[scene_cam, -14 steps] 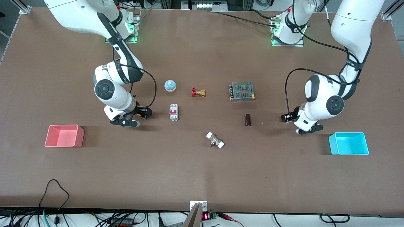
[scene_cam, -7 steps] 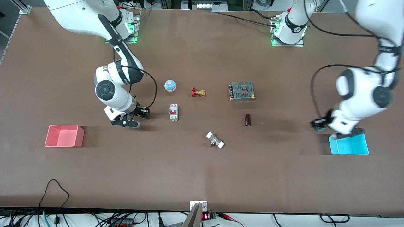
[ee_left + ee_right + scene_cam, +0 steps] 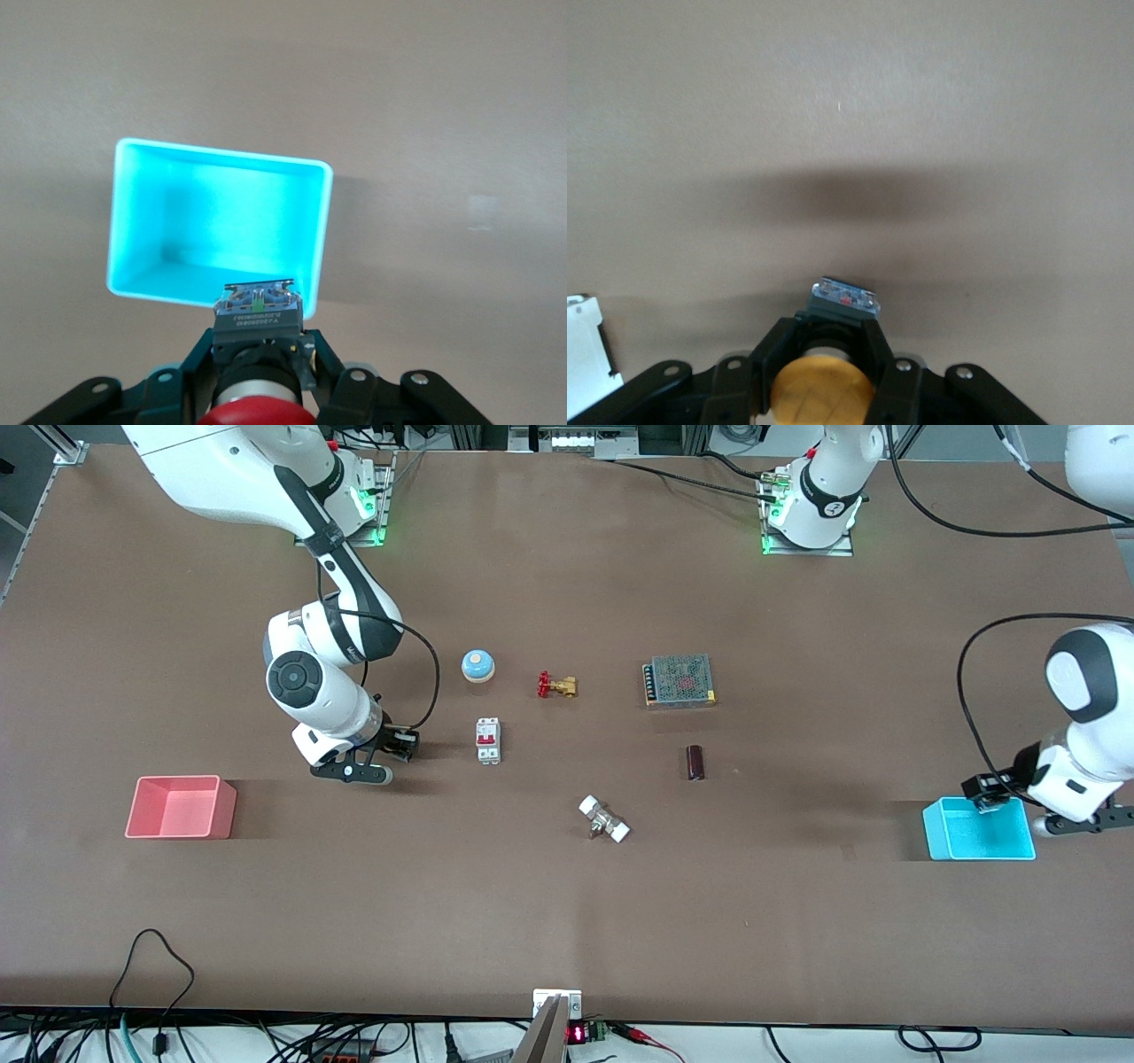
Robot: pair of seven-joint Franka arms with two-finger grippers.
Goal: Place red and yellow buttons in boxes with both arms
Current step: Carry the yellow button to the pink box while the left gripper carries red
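Brown tabletop carries both bins empty: the left gripper [image 3: 259,390], clamped on the red mushroom-capped push-button [image 3: 257,413], hangs over the cyan square plastic bin [image 3: 978,841], while the right gripper [image 3: 828,381] grips the orange-yellow push-button [image 3: 823,390] well apart from the pink-red square plastic bin [image 3: 181,808], so neither drop is done.

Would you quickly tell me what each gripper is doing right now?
Left gripper: shut on the red button, over the cyan box.
Right gripper: shut on the yellow button, above the table.
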